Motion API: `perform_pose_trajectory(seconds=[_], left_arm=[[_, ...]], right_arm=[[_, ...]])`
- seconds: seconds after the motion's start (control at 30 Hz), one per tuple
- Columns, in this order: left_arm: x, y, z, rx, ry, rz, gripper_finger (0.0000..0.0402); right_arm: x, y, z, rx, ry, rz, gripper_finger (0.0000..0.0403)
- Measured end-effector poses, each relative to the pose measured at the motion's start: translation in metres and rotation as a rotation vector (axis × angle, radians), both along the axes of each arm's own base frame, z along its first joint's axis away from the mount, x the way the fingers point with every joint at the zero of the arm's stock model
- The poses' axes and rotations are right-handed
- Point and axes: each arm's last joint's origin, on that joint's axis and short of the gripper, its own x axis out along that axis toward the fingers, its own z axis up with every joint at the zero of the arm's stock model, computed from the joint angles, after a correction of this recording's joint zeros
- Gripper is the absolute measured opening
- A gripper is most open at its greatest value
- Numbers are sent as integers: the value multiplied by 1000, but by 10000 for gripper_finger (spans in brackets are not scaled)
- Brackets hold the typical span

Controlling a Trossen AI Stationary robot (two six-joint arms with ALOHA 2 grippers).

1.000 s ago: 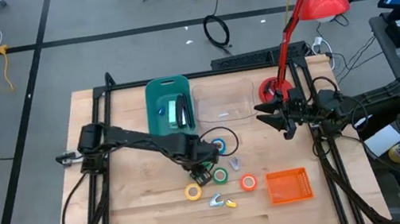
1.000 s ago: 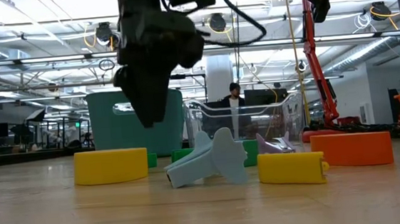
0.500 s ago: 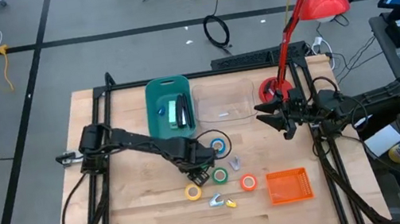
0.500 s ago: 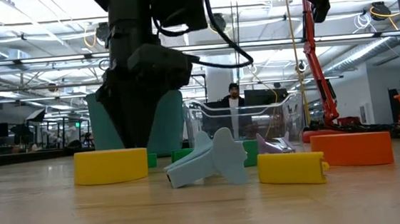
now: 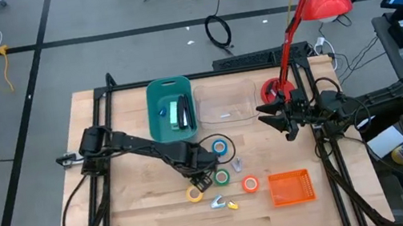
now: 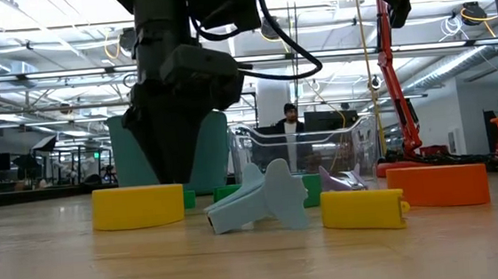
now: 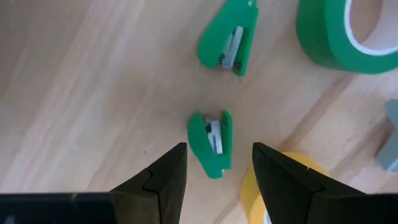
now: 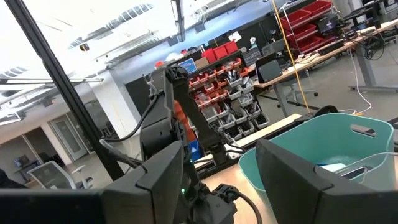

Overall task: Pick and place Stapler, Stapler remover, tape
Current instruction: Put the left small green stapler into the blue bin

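Observation:
My left gripper (image 5: 201, 170) points straight down, open, low over the table among the tape rolls. In the left wrist view its fingers stand either side of a small green stapler remover (image 7: 211, 143); a second green one (image 7: 227, 40) lies beyond it. Green tape (image 5: 221, 177), yellow tape (image 5: 195, 193), orange tape (image 5: 250, 184) and blue tape (image 5: 221, 145) lie flat on the wood. A stapler (image 5: 182, 113) lies in the teal bin (image 5: 157, 96). My right gripper (image 5: 274, 120) waits open, high at the table's right side.
A clear container (image 5: 226, 105) stands beside the teal bin. An orange basket (image 5: 290, 187) sits near the front right. Grey-blue (image 5: 217, 202) and yellow (image 5: 233, 204) stapler removers lie near the front; a grey one (image 5: 236, 162) lies by the green tape. A red lamp base (image 5: 271, 90) stands far right.
My left gripper has sunk toward the table, its fingertips now dropping behind the yellow tape in the low view. Its fingers have stayed apart. Nothing on the table has moved.

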Motion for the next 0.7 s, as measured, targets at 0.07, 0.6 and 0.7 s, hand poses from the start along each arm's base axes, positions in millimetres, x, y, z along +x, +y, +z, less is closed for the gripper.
perform_pose_trajectory(seconds=[0.07, 0.6, 0.7], left_arm=[[0, 0, 0, 3, 0, -4, 184], [-6, 0, -22, -31, -12, 32, 184], [-9, 1, -24, -36, -9, 56, 184]], right_arm=[[0, 0, 0, 0, 0, 0, 195], [0, 0, 0, 0, -1, 0, 192], [0, 0, 0, 0, -1, 0, 192]])
